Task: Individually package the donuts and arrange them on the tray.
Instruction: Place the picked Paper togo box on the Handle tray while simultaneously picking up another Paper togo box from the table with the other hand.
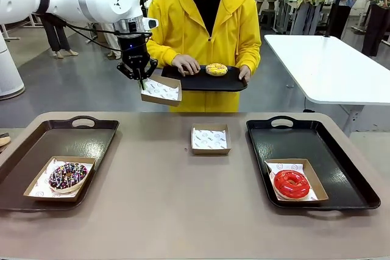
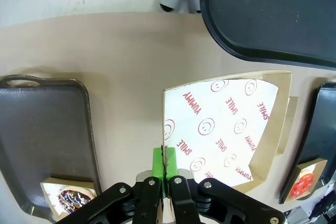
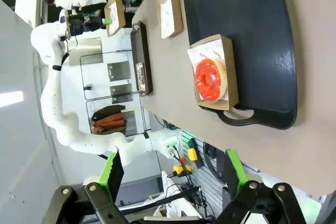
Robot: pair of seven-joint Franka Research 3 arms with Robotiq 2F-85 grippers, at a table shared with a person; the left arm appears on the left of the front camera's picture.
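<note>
Three donuts show, each a plump ring: a glossy red donut point(image 1: 291, 184) point(image 3: 210, 80) sits in a shallow cardboard box lined with white paper on the right-hand tray point(image 1: 286, 138). A chocolate donut point(image 1: 67, 176) point(image 2: 73, 199) with white and pink sprinkles sits in a like box on the left-hand tray point(image 1: 61, 135). A yellow donut point(image 1: 216, 69) lies bare on the smooth black held tray point(image 1: 195, 82), which a person in a yellow hooded top grips at the far side of the matt tan worktop point(image 1: 170, 199). A square middle box point(image 1: 209, 139), paper-lined, rests between the two handled black trays. The left pincer point(image 1: 141, 80) point(image 2: 164, 162) is pinched tight on the thin wall of a lifted box point(image 1: 161, 91) point(image 2: 226, 129), its liner printed in red with "YUMMY", "SMILE" and smiley faces, in the air just beside the held tray's corner. The right pincer point(image 3: 174, 167) gapes wide, gripping nothing, off the worktop's edge.
</note>
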